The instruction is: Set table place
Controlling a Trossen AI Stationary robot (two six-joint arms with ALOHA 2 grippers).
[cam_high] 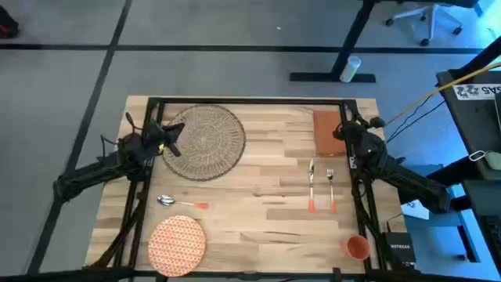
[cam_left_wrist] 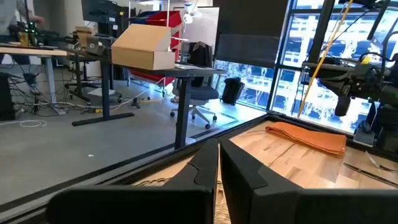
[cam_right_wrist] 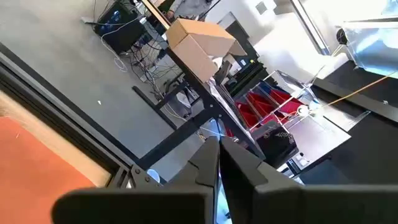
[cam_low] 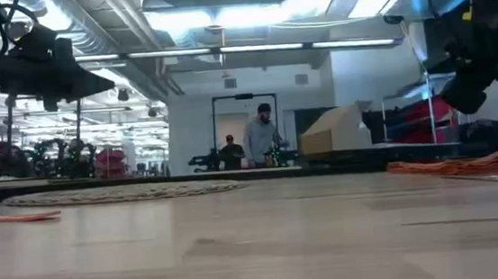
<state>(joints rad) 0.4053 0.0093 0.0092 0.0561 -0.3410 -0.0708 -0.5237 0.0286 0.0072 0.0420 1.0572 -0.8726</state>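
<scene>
Placemat (cam_high: pixel 203 142) first: closed, empty left gripper (cam_high: pixel 174 139) hovers at its edge; opening and grasping come next, I judge.

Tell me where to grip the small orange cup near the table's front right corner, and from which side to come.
Grip the small orange cup by its rim, one finger inside and one outside, descending from straight above. It appears to stand upright with its mouth open upward and with bare wood around it. The right gripper is on its side of the table.
</scene>
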